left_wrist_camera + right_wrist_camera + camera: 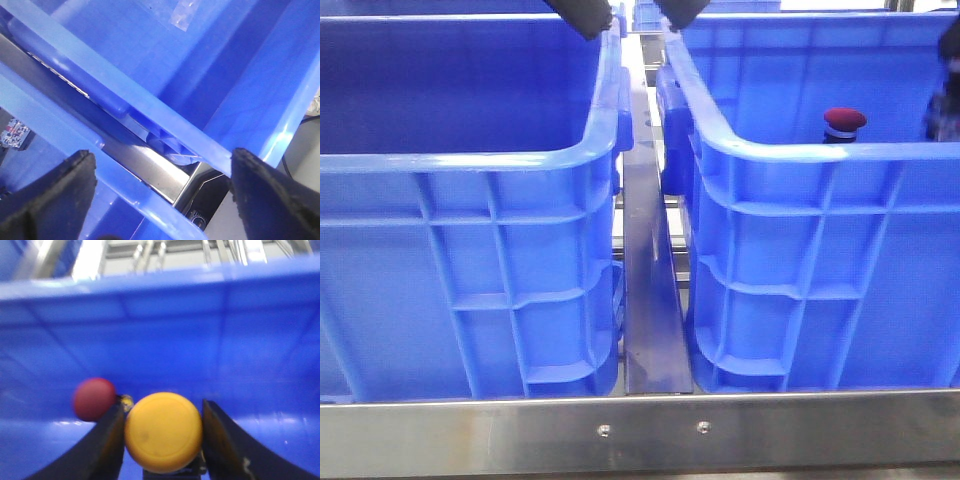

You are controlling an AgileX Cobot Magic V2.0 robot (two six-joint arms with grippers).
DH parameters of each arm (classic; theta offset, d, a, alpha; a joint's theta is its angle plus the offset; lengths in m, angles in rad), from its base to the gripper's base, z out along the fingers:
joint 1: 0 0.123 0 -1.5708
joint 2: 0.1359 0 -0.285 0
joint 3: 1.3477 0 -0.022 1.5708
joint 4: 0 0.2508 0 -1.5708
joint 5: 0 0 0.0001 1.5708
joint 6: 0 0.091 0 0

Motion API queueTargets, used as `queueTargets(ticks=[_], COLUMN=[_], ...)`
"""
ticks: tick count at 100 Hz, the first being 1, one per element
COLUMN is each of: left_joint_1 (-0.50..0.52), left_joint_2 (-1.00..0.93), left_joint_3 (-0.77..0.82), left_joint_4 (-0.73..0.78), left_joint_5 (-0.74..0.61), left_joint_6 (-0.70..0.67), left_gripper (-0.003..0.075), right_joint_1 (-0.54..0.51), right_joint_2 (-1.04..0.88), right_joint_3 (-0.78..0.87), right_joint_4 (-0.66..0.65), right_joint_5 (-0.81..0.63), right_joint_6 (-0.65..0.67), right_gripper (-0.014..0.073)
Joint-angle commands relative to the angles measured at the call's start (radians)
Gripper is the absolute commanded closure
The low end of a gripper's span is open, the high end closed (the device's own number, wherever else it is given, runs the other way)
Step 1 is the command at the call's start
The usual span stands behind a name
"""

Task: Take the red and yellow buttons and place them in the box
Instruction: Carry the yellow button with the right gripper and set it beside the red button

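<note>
Blue box [250, 330] interior: right-wrist-only yellow button [163, 431] between jaws.

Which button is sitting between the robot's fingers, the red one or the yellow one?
The yellow button. It sits between the two dark fingers of the right end effector, while the red button lies outside them, beside one finger, in the blue crate.

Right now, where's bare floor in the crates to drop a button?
The left crate shows no contents above its near rim. In the right crate, the red button and yellow button crowd the right claw; bare blue floor lies toward the far wall. The left claw hangs open over the crates' rims.
</note>
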State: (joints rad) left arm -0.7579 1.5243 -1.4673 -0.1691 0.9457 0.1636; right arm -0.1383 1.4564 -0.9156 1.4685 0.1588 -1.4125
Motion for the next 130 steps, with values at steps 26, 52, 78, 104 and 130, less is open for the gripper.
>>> queueTargets(ticks=[26,52,78,104,130], left_joint_1=[-0.007,-0.007,-0.007,-0.007,-0.007], left_joint_2=[-0.042,-0.042,-0.042,-0.042,-0.042], left_joint_3=[-0.027,-0.027,-0.027,-0.027,-0.027], left_joint_4=[-0.026,-0.038,-0.038,-0.038,-0.038], left_joint_5=[-0.044,-0.044,-0.044,-0.044,-0.044], left_joint_6=[-0.002,-0.002,-0.002,-0.002,-0.002], left_gripper=[0.0196,0.0196,0.0197,0.0196,0.0196], right_joint_1=[-0.005,-0.005,-0.005,-0.005,-0.005], right_joint_2=[0.170,0.244,0.273,0.273,0.219], right_joint_3=[-0.178,-0.231,-0.231,-0.231,-0.219], right_joint_4=[0.024,0.024,0.024,0.048,0.051], right_joint_5=[-0.049,-0.056,-0.053,-0.046,-0.045], right_joint_6=[-0.025,-0.025,-0.025,-0.025,-0.025], right_gripper=[0.0326,0.0326,0.0251,0.0024,0.0024])
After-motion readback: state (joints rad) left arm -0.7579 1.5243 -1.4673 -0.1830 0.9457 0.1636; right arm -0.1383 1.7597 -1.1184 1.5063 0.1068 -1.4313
